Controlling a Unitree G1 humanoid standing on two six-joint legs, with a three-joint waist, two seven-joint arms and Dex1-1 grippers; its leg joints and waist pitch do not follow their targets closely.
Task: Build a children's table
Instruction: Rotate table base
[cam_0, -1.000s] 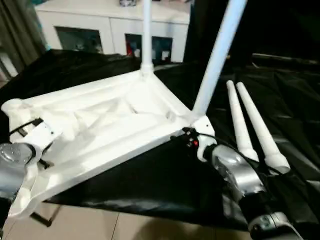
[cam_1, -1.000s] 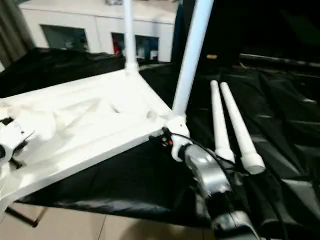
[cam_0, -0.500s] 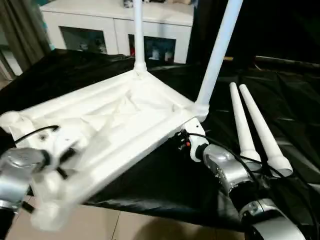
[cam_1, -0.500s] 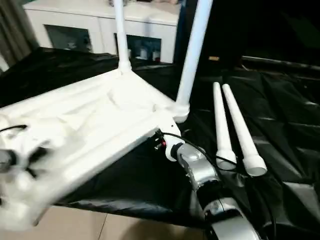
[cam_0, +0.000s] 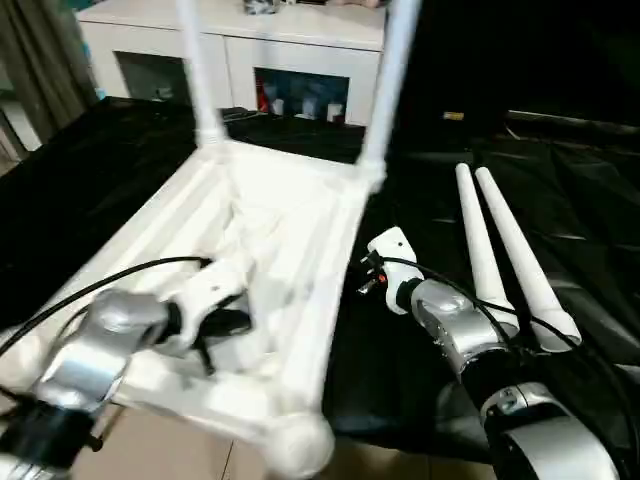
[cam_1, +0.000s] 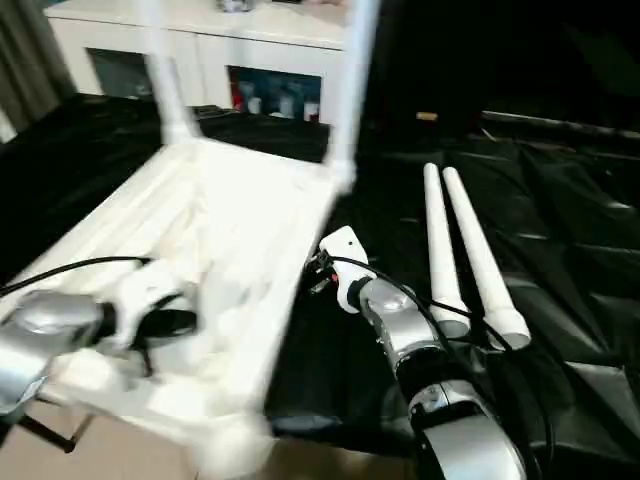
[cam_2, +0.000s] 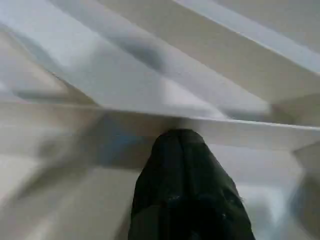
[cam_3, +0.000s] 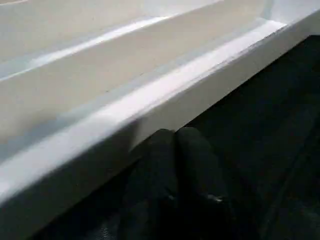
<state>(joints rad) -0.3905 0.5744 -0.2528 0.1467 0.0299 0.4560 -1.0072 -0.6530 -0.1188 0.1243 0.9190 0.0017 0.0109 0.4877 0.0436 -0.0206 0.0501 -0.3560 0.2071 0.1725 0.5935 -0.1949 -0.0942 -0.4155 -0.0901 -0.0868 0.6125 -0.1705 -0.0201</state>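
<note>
A white plastic tabletop (cam_0: 270, 290) lies upside down on a black-draped work table (cam_0: 90, 170), ribbed underside up, its near corner overhanging the edge. Two legs (cam_0: 385, 85) stand upright in the far corners; two loose legs (cam_0: 500, 255) lie side by side to the right. It looks light, hollow and stiff, with smooth, probably slippery surfaces, so the ribs and rim seem the best places to grip. The left gripper (cam_0: 225, 325) is closed against the side of a rib, with nothing between its fingers. The right gripper (cam_3: 177, 150) sits with its fingers together just beside the outer rim, holding nothing.
</note>
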